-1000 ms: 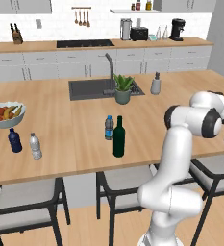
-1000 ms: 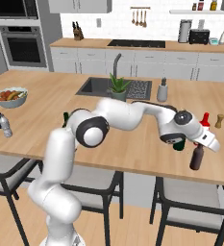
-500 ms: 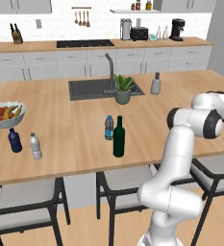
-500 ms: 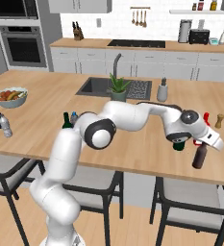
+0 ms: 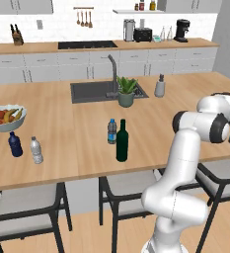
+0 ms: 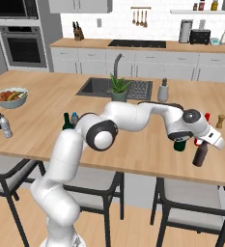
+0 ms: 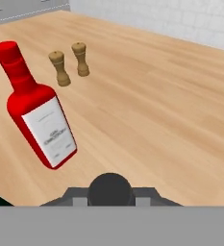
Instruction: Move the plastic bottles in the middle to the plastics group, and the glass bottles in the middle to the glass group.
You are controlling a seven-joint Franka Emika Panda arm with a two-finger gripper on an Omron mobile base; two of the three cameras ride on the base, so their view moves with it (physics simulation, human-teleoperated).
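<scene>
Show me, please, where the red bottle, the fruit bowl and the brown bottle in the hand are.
red bottle (image 7: 48, 127), hand view, on its white label.
fruit bowl (image 5: 6, 124), left base view, on its front wall.
brown bottle (image 6: 199, 155), right base view, on its body.

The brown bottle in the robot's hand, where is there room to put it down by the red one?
The gripper holds the brown bottle. Bare wood lies right of the red bottle, below the two wooden shakers. It is crowded left of the red bottle, where a dark green bottle stands.
</scene>
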